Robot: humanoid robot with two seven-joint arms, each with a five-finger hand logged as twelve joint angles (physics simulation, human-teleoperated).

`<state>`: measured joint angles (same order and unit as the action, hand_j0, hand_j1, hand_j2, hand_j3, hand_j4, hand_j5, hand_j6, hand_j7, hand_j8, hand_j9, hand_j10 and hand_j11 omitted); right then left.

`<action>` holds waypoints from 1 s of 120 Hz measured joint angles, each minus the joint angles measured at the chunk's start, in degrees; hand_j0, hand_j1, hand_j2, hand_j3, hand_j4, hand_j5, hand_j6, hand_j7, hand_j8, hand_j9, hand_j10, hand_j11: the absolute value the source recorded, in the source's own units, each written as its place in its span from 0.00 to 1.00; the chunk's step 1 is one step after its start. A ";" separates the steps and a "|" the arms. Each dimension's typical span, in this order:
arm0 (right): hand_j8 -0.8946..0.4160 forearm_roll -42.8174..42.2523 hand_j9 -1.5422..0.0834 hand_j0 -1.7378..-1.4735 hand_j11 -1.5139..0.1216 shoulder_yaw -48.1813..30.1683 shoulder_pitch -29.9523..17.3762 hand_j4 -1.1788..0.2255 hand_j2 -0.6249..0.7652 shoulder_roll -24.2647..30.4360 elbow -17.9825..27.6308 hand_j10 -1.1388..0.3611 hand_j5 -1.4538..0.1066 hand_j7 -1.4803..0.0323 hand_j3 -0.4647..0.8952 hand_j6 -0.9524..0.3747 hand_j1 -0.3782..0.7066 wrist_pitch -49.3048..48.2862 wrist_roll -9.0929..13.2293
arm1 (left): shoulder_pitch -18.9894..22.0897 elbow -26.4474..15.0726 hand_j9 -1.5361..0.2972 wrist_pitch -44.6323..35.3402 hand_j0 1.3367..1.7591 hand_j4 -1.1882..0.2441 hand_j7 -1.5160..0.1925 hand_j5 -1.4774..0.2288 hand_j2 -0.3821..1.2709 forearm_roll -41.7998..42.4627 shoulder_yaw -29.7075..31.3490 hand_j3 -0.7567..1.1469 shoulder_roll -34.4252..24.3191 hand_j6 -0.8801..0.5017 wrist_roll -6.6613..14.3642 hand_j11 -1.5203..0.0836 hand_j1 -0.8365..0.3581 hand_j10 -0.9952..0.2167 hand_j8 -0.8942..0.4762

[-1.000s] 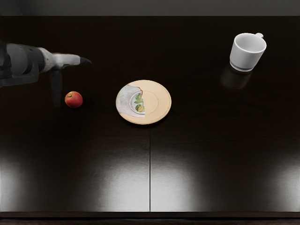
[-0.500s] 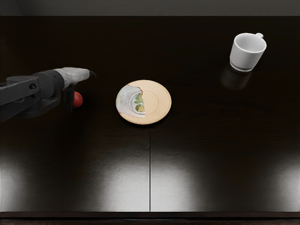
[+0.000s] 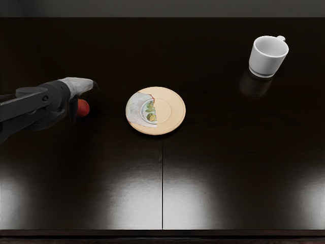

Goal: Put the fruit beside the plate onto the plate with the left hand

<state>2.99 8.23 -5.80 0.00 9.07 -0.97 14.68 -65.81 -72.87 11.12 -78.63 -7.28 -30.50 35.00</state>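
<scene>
- Dark, glossy table (image 3: 213, 168) is seen from above at a slant, with pale glare thrown back along its near edge.
- A round peach-coloured plate (image 3: 172, 109) is set near the middle of the table; its left half is covered by a printed patch, and nothing is seen lying on it.
- A white cup (image 3: 267, 53) is placed upright far off at the back right, well apart from the plate.
- The small red fruit (image 3: 84, 107) is found on the table to the left of the plate, near it but not touching, and is partly hidden by the arm.
- The left hand (image 3: 77, 86) is brought in from the left edge and is held just above and behind the fruit.
- How far the hand is open, and whether the fruit is touched at all, cannot be told from this view.
- The reach-and-grasp step is judged to be in hand; the fruit is not yet lifted.
- A firm hold around the round, roll-prone fruit is called for next, then a lift and a carry rightward over the plate's rim.
</scene>
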 joint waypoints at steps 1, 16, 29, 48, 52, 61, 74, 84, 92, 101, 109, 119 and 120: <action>0.68 0.00 0.95 0.30 0.93 0.00 0.00 0.84 0.45 0.00 0.00 0.76 0.93 0.98 0.34 0.72 0.03 0.00 0.00 | -0.01 0.12 0.70 -0.06 0.76 0.69 0.74 0.72 0.26 0.00 0.09 0.40 0.00 0.50 0.00 0.79 0.80 0.66 0.51; 0.68 0.00 0.95 0.30 0.93 0.02 0.00 0.84 0.45 0.00 0.00 0.76 0.93 0.98 0.34 0.72 0.03 0.00 0.00 | -0.02 1.64 0.68 -0.64 0.76 0.67 0.72 0.70 0.26 0.00 0.96 0.40 1.82 0.48 0.00 0.77 0.78 0.64 0.49; 0.68 0.00 0.95 0.30 0.93 0.02 0.00 0.84 0.45 0.00 0.00 0.76 0.93 0.98 0.34 0.72 0.03 0.00 0.01 | -0.02 3.78 0.67 -0.88 0.76 0.66 0.70 0.68 0.26 -0.01 1.80 0.40 3.59 0.46 0.00 0.75 0.75 0.62 0.47; 0.68 0.00 0.95 0.30 0.93 0.03 0.00 0.84 0.45 0.00 0.00 0.76 0.93 0.98 0.34 0.72 0.03 0.00 0.00 | 0.04 5.09 0.63 -1.07 0.76 0.62 0.67 0.64 0.27 -0.01 2.67 0.40 4.36 0.42 0.00 0.71 0.70 0.58 0.44; 0.68 0.00 0.95 0.30 0.93 0.02 0.00 0.84 0.45 0.00 0.00 0.76 0.93 0.98 0.34 0.72 0.03 0.00 0.00 | 0.07 5.19 0.62 -1.10 0.76 0.61 0.66 0.63 0.27 -0.01 2.81 0.40 4.45 0.41 0.00 0.70 0.69 0.57 0.43; 0.68 0.00 0.95 0.30 0.93 0.02 0.00 0.84 0.45 0.00 -0.01 0.76 0.93 0.98 0.34 0.72 0.03 0.00 0.00 | 0.07 5.33 0.60 -1.14 0.76 0.60 0.64 0.61 0.27 -0.01 2.98 0.40 4.40 0.39 0.00 0.68 0.66 0.55 0.41; 0.68 0.00 0.95 0.30 0.93 0.02 0.00 0.84 0.45 0.00 -0.01 0.76 0.93 0.98 0.34 0.72 0.03 0.01 0.00 | 0.14 5.41 0.58 -1.20 0.76 0.58 0.62 0.59 0.28 -0.01 3.10 0.40 4.39 0.38 0.00 0.66 0.64 0.52 0.39; 0.68 0.00 0.95 0.30 0.93 0.02 0.00 0.84 0.45 0.00 -0.01 0.76 0.93 0.98 0.34 0.72 0.03 0.00 0.00 | 0.30 5.48 0.58 -3.34 0.76 0.57 0.61 0.58 0.28 -0.01 4.29 0.40 4.31 0.37 0.00 0.65 0.62 0.51 0.38; 0.68 0.00 0.95 0.30 0.93 0.00 0.00 0.84 0.45 0.00 0.00 0.76 0.93 0.98 0.34 0.72 0.03 0.00 0.00 | 0.41 5.51 0.57 -4.97 0.76 0.56 0.60 0.58 0.28 -0.01 5.19 0.40 4.31 0.36 0.00 0.64 0.62 0.51 0.37; 0.68 0.00 0.95 0.30 0.93 0.01 0.00 0.84 0.45 0.00 0.01 0.76 0.93 0.98 0.34 0.72 0.03 0.00 0.00 | 0.62 5.52 0.57 -6.29 0.76 0.56 0.60 0.57 0.28 -0.01 5.85 0.40 4.31 0.36 0.00 0.64 0.61 0.50 0.37; 0.68 0.00 0.95 0.30 0.93 0.01 0.00 0.84 0.45 0.00 0.00 0.76 0.93 0.98 0.34 0.72 0.03 0.00 0.00 | 0.51 5.53 0.56 -7.28 0.76 0.56 0.59 0.57 0.28 -0.01 6.61 0.40 4.39 0.35 0.00 0.64 0.61 0.50 0.37; 0.68 0.00 0.95 0.30 0.93 0.02 0.00 0.84 0.45 0.00 0.02 0.76 0.93 0.98 0.34 0.72 0.03 0.00 0.00 | 0.63 5.58 0.56 -8.13 0.76 0.56 0.59 0.57 0.28 -0.01 7.12 0.40 4.39 0.35 0.00 0.63 0.60 0.50 0.37; 0.68 0.00 0.95 0.30 0.93 0.01 0.00 0.84 0.45 0.00 0.02 0.76 0.93 0.98 0.34 0.72 0.03 0.00 0.00 | 0.69 5.59 0.56 -8.26 0.76 0.56 0.59 0.57 0.28 -0.01 7.15 0.40 4.43 0.35 0.00 0.63 0.60 0.50 0.37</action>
<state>2.99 8.24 -5.80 0.00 9.09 -0.97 14.68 -65.11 -67.28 2.86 -78.64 -0.13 -26.06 35.00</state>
